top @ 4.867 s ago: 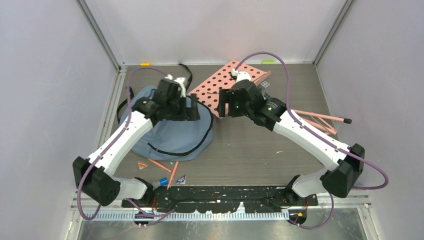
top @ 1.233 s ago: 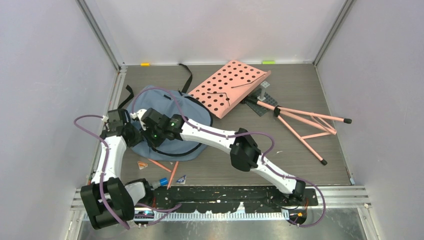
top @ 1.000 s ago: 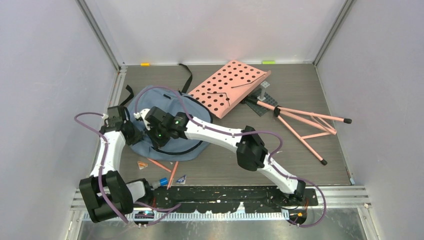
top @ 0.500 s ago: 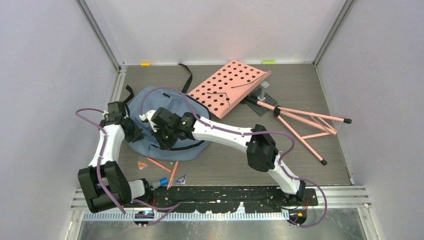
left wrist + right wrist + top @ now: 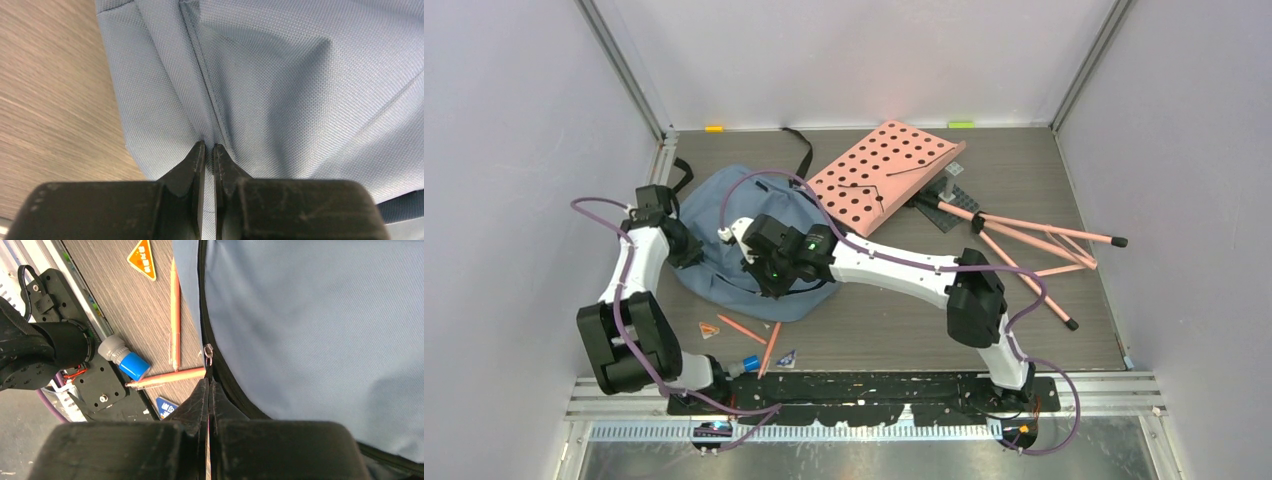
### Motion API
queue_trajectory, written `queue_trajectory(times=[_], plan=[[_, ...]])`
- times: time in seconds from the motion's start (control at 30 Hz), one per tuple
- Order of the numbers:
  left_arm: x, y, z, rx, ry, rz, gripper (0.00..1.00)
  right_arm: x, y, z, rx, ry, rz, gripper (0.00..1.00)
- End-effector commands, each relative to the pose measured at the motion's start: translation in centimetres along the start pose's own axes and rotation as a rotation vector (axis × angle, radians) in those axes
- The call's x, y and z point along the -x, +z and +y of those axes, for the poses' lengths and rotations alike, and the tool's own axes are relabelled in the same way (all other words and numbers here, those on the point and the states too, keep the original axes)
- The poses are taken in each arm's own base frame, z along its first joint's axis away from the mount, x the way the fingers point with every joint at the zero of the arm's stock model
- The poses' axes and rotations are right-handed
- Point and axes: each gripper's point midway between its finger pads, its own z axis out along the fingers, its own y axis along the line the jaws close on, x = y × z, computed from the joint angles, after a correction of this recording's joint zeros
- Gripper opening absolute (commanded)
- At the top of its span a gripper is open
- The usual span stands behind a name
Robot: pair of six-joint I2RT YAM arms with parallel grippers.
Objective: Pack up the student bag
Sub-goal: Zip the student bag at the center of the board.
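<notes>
Wrist views show left jaws pinching student bag (image 5: pixel 300 100), right jaws clamping zipper pull (image 5: pixel 208 354).

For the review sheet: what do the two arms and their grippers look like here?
Both the left arm and right arm have white links joined by bulky black joint housings, with purple cables looping along them. Small green lights glow on the right wrist. The left gripper and right gripper have matte black, wedge-tipped fingers, scuffed on their blocks.

Dusty-blue backpack (image 5: pixel 719 285) with black zipper edging, pink board (image 5: pixel 884 170) dotted with dark holes, orange pens (image 5: pixel 175 315), grey woodgrain table (image 5: pixel 874 322).
</notes>
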Motion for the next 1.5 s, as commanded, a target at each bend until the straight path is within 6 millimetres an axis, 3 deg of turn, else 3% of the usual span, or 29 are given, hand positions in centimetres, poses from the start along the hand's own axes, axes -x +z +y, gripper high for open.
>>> queue_trajectory(times=[0.0, 0.4, 0.57, 0.7, 0.73, 0.87, 0.97, 1.13, 1.33, 1.47], plan=[[7.6, -0.2, -1.9, -0.034, -0.003, -0.225, 0.00, 1.3, -3.4, -1.0, -0.046, -0.002, -0.058, 0.00], [13.5, 2.5, -3.8, -0.019, 0.049, -0.284, 0.00, -0.2, -4.5, -5.3, -0.137, 0.107, -0.043, 0.00], [14.9, 3.5, -4.5, -0.021, 0.082, -0.295, 0.00, 0.2, -4.5, -6.5, -0.143, 0.158, -0.051, 0.00], [14.8, 3.0, -5.6, -0.078, 0.122, -0.263, 0.01, 1.5, -4.7, -6.5, -0.134, 0.165, -0.079, 0.01], [14.5, 2.6, -5.8, -0.091, 0.120, -0.254, 0.08, 1.6, -4.6, -6.0, -0.105, 0.165, -0.075, 0.01], [12.3, 0.6, -5.8, -0.124, 0.093, -0.207, 0.54, 2.6, -4.8, -5.2, -0.064, 0.152, -0.093, 0.01], [10.2, -0.8, -5.0, -0.131, 0.072, -0.180, 0.70, 2.8, -4.7, -5.0, -0.048, 0.135, -0.094, 0.01], [5.8, -2.9, -4.4, -0.187, 0.023, -0.128, 0.74, 2.8, -4.4, -4.6, -0.019, 0.121, -0.088, 0.01], [-0.9, -3.7, -3.4, -0.232, -0.056, -0.025, 0.73, 2.9, -4.1, -4.1, 0.011, 0.115, -0.087, 0.01], [-3.7, -4.4, -3.3, -0.270, -0.096, -0.002, 0.73, 2.9, -3.9, -4.0, 0.024, 0.111, -0.084, 0.01]])
